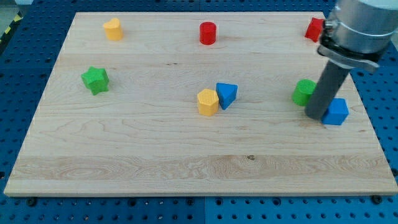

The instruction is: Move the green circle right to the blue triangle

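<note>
The green circle [303,91] stands on the wooden board's right side. The blue triangle [226,94] lies near the middle, far to the circle's left, touching a yellow hexagon block [208,102]. My tip [316,116] is the lower end of the dark rod at the right. It sits just right of and below the green circle, touching or nearly touching it, with a blue block [336,112] right beside it on the other side.
A green star [95,79] lies at the left. A yellow block [112,28] is at the top left, a red cylinder [208,32] at top centre, a red block [314,28] at the top right, partly behind the arm. The board's right edge [367,106] is close.
</note>
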Motion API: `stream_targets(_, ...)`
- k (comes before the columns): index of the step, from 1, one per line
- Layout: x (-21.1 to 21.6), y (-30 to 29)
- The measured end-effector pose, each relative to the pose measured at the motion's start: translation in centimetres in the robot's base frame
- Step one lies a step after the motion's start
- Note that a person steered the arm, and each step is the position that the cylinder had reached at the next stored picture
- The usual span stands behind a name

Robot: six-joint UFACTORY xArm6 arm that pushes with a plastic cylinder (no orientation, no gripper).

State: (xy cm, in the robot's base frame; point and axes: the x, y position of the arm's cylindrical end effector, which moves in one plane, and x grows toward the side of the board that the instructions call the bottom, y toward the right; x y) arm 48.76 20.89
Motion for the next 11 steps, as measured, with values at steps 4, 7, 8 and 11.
stream_targets(4, 1.9, 6.2)
stream_targets(7, 3.6, 2.2)
stream_targets(8, 3.6, -1.3)
stream_targets(11, -4.5, -8.7)
